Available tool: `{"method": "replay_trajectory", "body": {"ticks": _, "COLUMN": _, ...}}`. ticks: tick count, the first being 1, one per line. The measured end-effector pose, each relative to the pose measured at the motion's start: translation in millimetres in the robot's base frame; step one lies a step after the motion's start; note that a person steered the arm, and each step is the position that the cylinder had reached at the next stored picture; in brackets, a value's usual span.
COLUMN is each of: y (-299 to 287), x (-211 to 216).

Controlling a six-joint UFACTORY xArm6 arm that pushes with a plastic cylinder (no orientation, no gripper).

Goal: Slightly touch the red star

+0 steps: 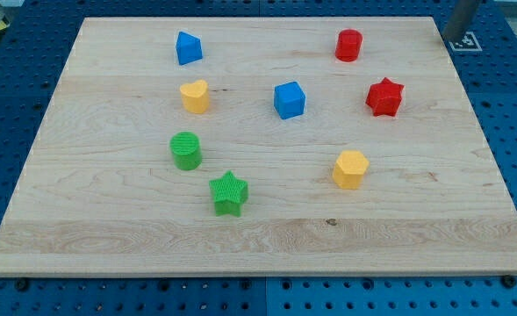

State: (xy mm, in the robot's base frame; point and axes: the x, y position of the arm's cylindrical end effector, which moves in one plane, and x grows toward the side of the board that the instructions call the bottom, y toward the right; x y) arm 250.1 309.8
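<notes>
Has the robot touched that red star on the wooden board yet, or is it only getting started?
Nothing looks done yet. The red star-shaped block sits untouched near the wooden board's right side. Only part of the dark rod shows at the view's top right corner; my tip isn't clearly visible. The whole approach and the light touch remain.

A pale wooden board (267, 237) with light grain streaks lies on a blue perforated table (3, 105). On it: a red star block (384, 96), red cylinder block (348, 45), two blue blocks (188, 47) (289, 100), two yellow blocks (195, 96) (350, 168), a ribbed green cylinder block (186, 150) and a green star block (229, 193).
</notes>
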Motion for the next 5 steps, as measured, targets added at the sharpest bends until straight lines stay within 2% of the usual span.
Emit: {"method": "replay_trajectory", "body": {"ticks": 5, "y": -63, "x": 77}}
